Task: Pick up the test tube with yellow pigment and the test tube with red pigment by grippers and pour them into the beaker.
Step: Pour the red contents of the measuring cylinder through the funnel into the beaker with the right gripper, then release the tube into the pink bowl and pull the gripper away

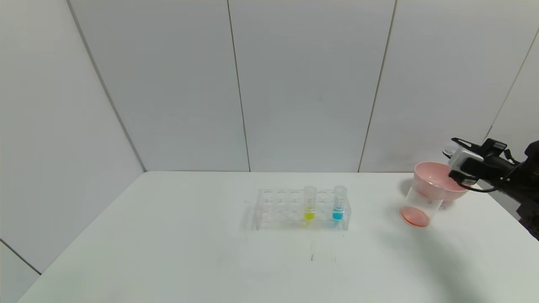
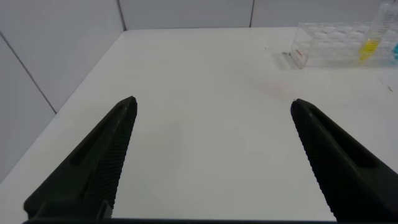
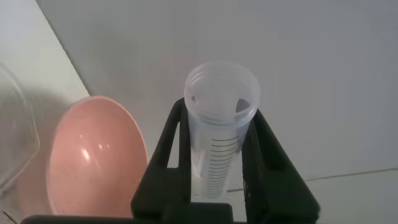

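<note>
The test tube with yellow pigment (image 1: 309,205) stands upright in the clear rack (image 1: 280,209) at the table's middle; it also shows in the left wrist view (image 2: 371,42). My right gripper (image 1: 457,152) is at the far right, above the pink bowl, shut on a clear graduated test tube (image 3: 221,127) that looks empty, its open rim facing the wrist camera. The beaker (image 1: 419,205) stands in front of the bowl with red-orange liquid in its bottom. My left gripper (image 2: 212,102) is open and empty over bare table, left of the rack; it is out of the head view.
A blue-bottomed tube (image 1: 338,204) stands in the rack right of the yellow one. The pink bowl (image 1: 433,179) sits right behind the beaker, near the table's right back corner; it also shows in the right wrist view (image 3: 93,158). White walls close the back and left.
</note>
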Controlling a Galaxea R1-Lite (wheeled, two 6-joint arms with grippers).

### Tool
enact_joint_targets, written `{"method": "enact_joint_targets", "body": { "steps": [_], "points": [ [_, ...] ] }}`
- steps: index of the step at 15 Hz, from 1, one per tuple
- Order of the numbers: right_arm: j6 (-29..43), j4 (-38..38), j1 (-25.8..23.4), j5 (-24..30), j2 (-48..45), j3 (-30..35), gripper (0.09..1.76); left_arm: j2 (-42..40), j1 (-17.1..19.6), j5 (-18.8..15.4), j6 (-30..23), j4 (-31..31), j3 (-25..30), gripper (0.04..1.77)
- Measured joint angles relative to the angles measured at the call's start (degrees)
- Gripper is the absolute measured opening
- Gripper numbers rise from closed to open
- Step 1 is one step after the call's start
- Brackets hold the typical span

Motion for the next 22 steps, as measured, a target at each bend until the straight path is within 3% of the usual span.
{"method": "enact_joint_targets", "body": {
  "steps": [4, 6, 8, 12, 17, 22],
  "points": [
    [26.88, 14.31, 0.29, -3.04, -0.18, -9.05, 0.53, 0.0, 0.0, 0.0, 0.0, 0.0, 0.0, 1.76],
    [39.56, 17.05, 0.63, -5.58, -0.07, -10.18, 0.53, 0.0, 0.0, 0.0, 0.02, 0.0, 0.0, 1.76],
    [47.21, 18.07, 1.04, -7.96, 0.94, -9.75, 0.53, 0.0, 0.0, 0.0, 0.0, 0.0, 0.0, 1.76],
    [48.81, 17.71, 1.05, -8.7, 3.75, -9.37, 0.53, 0.0, 0.0, 0.02, 0.0, 0.0, 0.0, 1.76],
    [48.8, 17.55, 0.77, -8.73, 5.88, -9.01, 1.1, 0.0, 0.0, 0.0, 0.0, 0.0, 0.0, 1.76],
    [51.19, 18.07, 0.13, -8.7, 3.69, -8.79, 1.38, 0.0, 0.0, 0.02, 0.0, 0.0, 0.0, 1.76]
  ]
}}
